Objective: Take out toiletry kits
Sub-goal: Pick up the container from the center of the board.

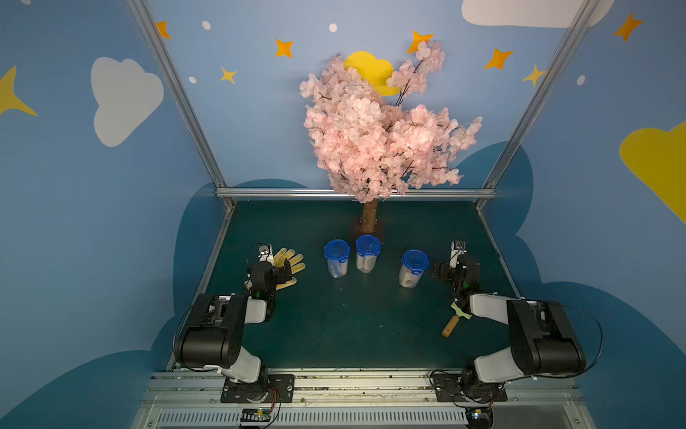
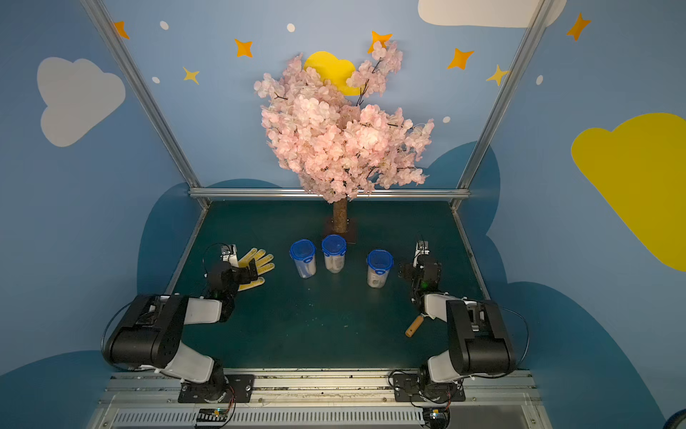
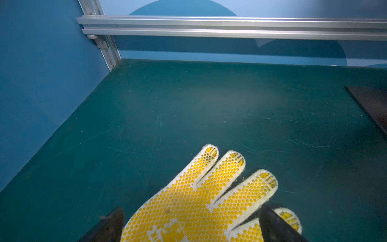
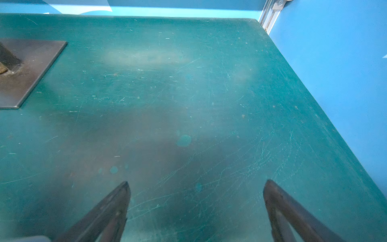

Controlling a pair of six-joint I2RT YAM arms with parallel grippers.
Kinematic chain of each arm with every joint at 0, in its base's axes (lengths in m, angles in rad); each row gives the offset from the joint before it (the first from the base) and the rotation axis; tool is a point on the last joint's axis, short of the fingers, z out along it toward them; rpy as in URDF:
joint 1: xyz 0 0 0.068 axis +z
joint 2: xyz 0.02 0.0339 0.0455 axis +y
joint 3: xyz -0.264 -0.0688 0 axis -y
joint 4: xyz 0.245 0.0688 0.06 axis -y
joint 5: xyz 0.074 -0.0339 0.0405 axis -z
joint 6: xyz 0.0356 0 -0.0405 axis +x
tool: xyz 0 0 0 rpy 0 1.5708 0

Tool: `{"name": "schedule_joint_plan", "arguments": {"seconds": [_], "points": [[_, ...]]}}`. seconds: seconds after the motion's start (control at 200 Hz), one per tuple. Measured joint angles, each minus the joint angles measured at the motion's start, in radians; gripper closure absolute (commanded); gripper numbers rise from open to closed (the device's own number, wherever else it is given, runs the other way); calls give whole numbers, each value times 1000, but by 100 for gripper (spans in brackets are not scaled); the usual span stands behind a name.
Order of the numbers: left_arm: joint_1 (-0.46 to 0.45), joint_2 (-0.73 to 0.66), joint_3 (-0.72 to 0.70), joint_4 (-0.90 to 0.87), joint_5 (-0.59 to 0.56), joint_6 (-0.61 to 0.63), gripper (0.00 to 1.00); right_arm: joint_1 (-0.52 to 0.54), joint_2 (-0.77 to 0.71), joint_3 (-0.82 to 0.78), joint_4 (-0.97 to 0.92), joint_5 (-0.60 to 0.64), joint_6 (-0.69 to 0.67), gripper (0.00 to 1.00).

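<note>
In both top views the toiletry kits (image 1: pixel 337 270) show only as pale contents inside three clear jars (image 1: pixel 409 278). The jars have blue lids (image 1: pixel 368 245) on and stand at the center of the frame on the green desk (image 1: pixel 352 327). The left end effector (image 3: pixel 191 210) is open above a yellow-dotted glove (image 3: pixel 219 174). The right end effector (image 4: pixel 198 183) is open above the desk, right of the jars.

Robot lab booth: aluminium frame (image 1: pixel 278 192), painted walls (image 1: pixel 74 223).

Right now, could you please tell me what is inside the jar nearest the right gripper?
Whitish contents show through the jar wall, low down. The blue lid covers the top, hiding the rest; too blurred to tell what they are.
</note>
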Motion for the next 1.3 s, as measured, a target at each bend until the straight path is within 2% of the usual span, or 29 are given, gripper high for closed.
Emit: {"name": "schedule_joint_plan", "arguments": {"seconds": [1.297], "points": [[17, -1, 1, -2, 37, 2, 0, -1, 0, 0, 0, -1, 0, 2]]}}
